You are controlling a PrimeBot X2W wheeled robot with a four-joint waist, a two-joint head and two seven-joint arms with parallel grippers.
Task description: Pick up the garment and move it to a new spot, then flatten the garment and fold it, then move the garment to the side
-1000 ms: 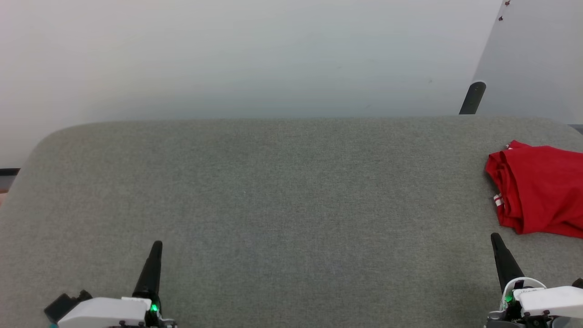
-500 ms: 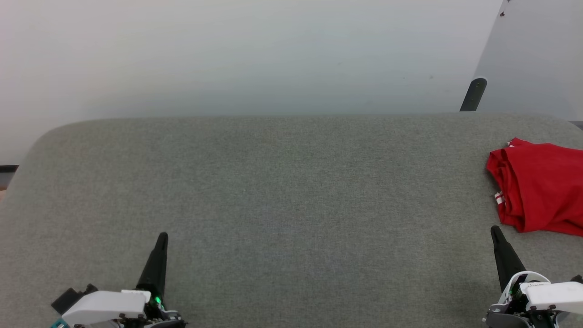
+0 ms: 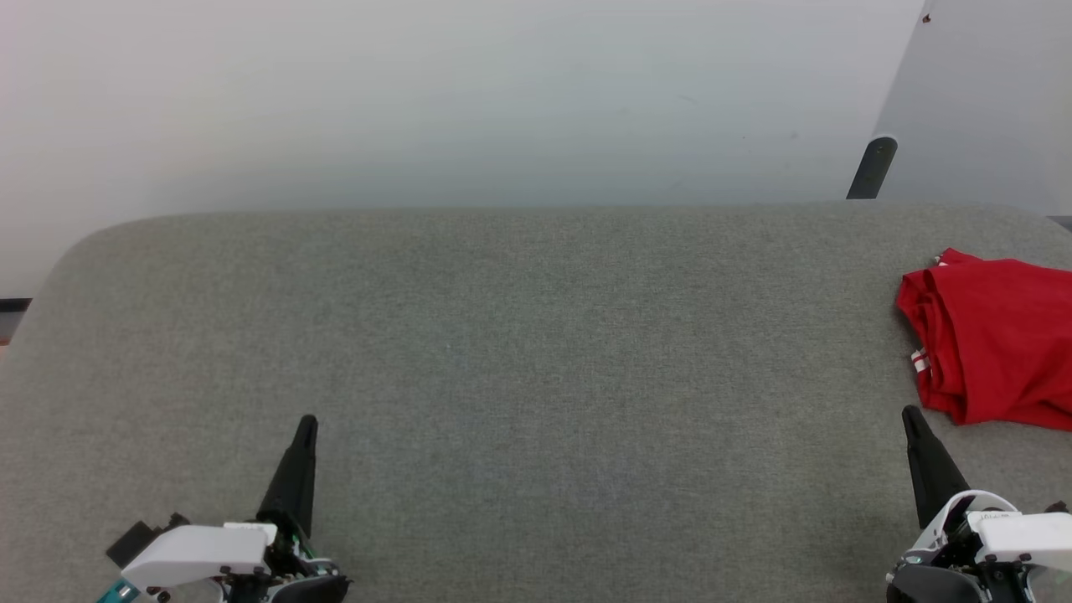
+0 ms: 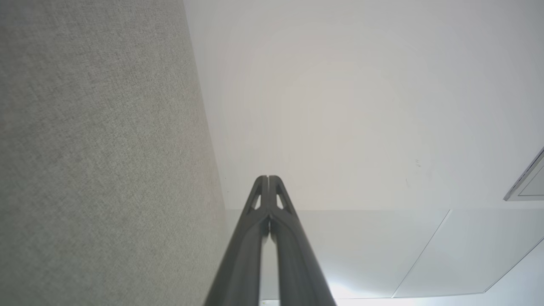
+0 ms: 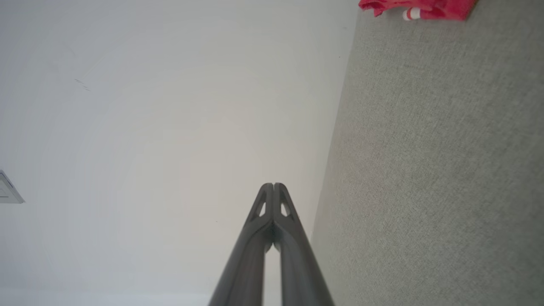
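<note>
The red garment (image 3: 997,339) lies folded at the far right of the grey padded table (image 3: 519,352), partly cut off by the frame edge, a bit of white-and-red striped trim showing on its left side. Its edge (image 5: 418,8) also peeks in at the top of the right wrist view. My right gripper (image 3: 908,414) sits low at the lower right, just in front of the garment's near corner and apart from it, fingers pressed together (image 5: 273,185) with nothing between them. At the lower left my left gripper (image 3: 307,420) is shut and empty too (image 4: 268,177).
A pale wall rises behind the table's rounded far edge. A dark post (image 3: 871,167) and a light grey panel (image 3: 980,100) stand at the back right. The table's middle is bare grey fabric.
The whole picture has drifted a little, so the camera has moved. Both grippers have edged slightly forward up the table. The garment lies as before.
</note>
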